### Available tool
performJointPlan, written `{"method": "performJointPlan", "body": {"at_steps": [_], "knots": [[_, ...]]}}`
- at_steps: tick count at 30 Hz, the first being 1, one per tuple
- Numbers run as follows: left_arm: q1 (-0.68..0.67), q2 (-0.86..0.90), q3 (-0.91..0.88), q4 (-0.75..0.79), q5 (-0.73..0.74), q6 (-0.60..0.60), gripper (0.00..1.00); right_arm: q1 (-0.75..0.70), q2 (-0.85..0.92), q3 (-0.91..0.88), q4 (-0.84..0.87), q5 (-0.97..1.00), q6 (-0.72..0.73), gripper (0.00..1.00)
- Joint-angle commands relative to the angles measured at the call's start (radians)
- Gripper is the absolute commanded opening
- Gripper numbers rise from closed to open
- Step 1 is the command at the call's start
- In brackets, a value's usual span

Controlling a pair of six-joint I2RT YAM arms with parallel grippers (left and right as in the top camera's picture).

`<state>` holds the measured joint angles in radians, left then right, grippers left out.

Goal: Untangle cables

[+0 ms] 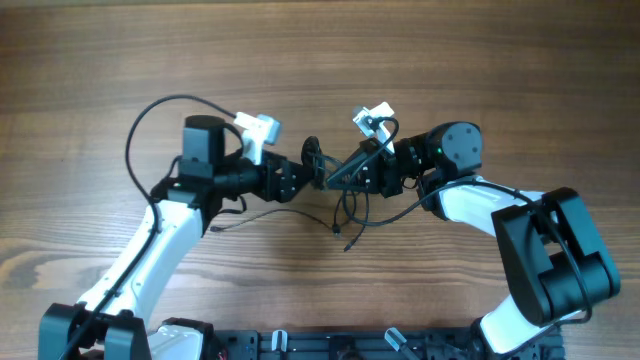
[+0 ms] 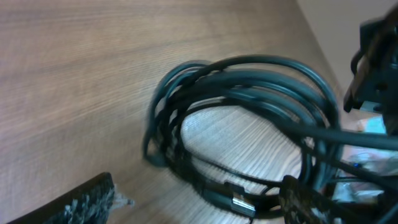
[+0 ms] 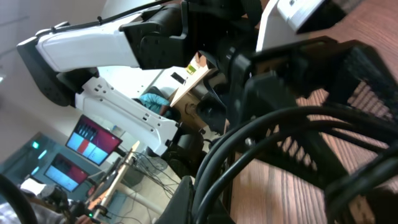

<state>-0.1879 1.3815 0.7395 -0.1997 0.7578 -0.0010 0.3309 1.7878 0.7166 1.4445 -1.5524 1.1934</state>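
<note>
The cables (image 1: pixel 347 200) are a bunch of thin black loops hanging between the two grippers at the table's middle, with loose ends trailing toward the front. My left gripper (image 1: pixel 312 165) faces them from the left. In the left wrist view the cables (image 2: pixel 249 74) form a coil above the wood, and a plug end (image 2: pixel 238 200) with a metal tip lies between the wide-apart fingers (image 2: pixel 87 199) of the open left gripper (image 2: pixel 199 199). My right gripper (image 1: pixel 345 172) is shut on the cables (image 3: pixel 273 137), which hang from the right gripper (image 3: pixel 242 199) in several strands.
The wooden table (image 1: pixel 100 60) stretches behind and to both sides. A thicker black wire (image 1: pixel 140 130) loops off the left arm. A dark rack (image 1: pixel 330 345) runs along the front edge. The left arm (image 3: pixel 93 43) stands close before the right wrist camera.
</note>
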Motion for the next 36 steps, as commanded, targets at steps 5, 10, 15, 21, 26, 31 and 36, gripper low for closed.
{"method": "performJointPlan", "body": {"at_steps": [5, 10, 15, 21, 26, 31, 36], "knots": [[-0.059, 0.063, -0.001, 0.098, -0.131, 0.098, 0.85, 0.003, 0.007, 0.009, 0.202, -0.021, 0.188, 0.04], [-0.059, 0.182, -0.001, 0.239, -0.127, -0.015, 0.04, 0.004, 0.008, 0.009, 0.211, -0.021, 0.22, 0.04], [0.018, 0.163, 0.0, 0.209, -0.139, -0.016, 0.04, -0.007, 0.008, 0.009, 0.127, -0.069, 0.011, 0.05], [0.246, 0.04, 0.0, 0.293, -0.061, -0.36, 0.04, 0.008, 0.008, 0.009, -0.459, 0.158, -0.315, 0.05], [0.245, 0.011, 0.0, 0.286, -0.044, -0.375, 0.04, 0.118, 0.008, 0.009, -0.522, 0.383, -0.326, 0.05], [0.163, 0.011, 0.0, 0.286, -0.051, -0.374, 0.04, 0.246, 0.008, 0.009, -0.497, 0.65, -0.222, 0.05], [0.064, 0.011, 0.0, 0.282, -0.175, -0.374, 0.04, 0.291, 0.008, 0.009, -0.414, 0.779, -0.116, 0.04]]}}
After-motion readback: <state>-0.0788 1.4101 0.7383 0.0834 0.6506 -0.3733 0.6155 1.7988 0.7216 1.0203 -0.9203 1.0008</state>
